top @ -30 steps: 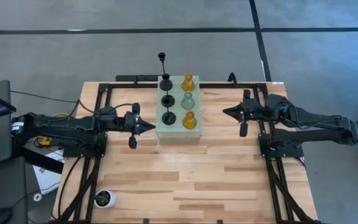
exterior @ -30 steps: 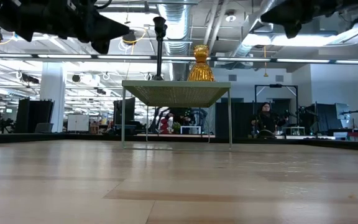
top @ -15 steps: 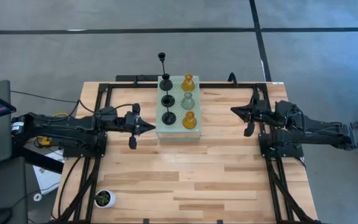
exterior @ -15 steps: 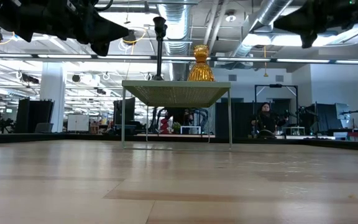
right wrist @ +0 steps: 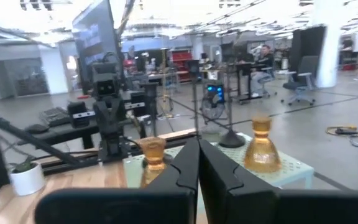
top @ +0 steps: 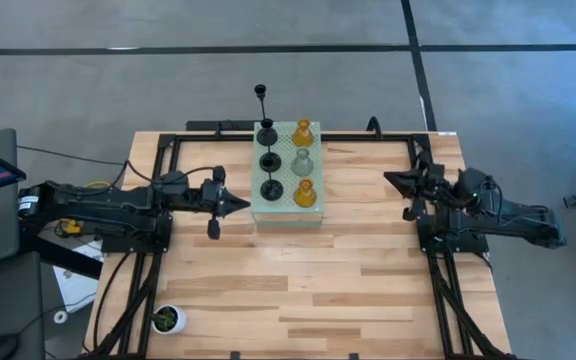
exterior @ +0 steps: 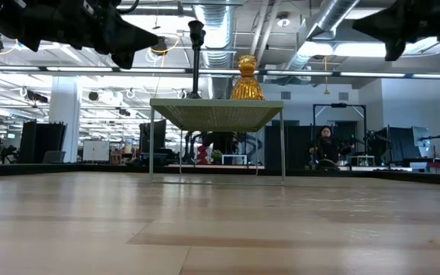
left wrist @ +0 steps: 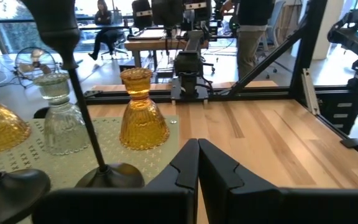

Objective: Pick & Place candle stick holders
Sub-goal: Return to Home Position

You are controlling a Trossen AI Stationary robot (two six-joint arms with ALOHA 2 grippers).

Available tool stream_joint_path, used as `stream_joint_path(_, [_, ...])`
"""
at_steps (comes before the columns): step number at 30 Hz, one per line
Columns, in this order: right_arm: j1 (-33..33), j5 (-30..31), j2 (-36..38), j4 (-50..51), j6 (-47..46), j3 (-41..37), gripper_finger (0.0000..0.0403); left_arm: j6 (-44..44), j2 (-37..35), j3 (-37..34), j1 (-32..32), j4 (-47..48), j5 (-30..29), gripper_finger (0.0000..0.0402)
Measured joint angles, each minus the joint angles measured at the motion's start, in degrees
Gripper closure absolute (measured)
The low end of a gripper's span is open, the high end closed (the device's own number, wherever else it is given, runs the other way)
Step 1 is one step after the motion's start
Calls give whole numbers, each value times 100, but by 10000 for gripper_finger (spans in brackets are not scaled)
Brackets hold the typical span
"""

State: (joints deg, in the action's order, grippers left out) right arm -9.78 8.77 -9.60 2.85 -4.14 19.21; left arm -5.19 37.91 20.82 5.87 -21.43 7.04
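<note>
Six candle stick holders stand on the pale green perforated block (top: 286, 205): three black ones (top: 269, 160) in the left row, and two amber ones (top: 305, 192) with a pale grey-green one (top: 303, 162) between them in the right row. My left gripper (top: 244, 203) is shut and empty, in the air just left of the block's near left corner. In its wrist view (left wrist: 197, 163) the near amber holder (left wrist: 142, 111) and a black stem (left wrist: 79, 106) stand close ahead. My right gripper (top: 389, 179) is shut and empty, well to the right of the block.
The block stands on thin legs (exterior: 151, 145) above the table top. A white pot with a green plant (top: 167, 319) sits at the near left corner. Black frame rails (top: 158, 170) run along both sides of the table. Bare wood lies in front of the block.
My right gripper has drawn back toward the table's right edge, away from the block, staying shut. The holders and the block have not moved.
</note>
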Motion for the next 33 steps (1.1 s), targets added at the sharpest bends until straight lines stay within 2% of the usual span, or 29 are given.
stream_joint_path(5, [0, 311, 397, 10, -4, -311, 403, -9, 0, 0, 0, 0, -108, 394])
stream_joint_path(13, [0, 331, 945, 78, -156, -569, 403, -87, 0, 0, 0, -2, -121, 394])
stream_joint_path(25, [7, 330, 943, 530, -241, -575, 403, -96, 2, 0, 0, -4, -122, 394])
stream_joint_path(33, [7, 273, 944, 7, -151, -1324, 403, -98, 2, 0, 0, -4, -143, 394])
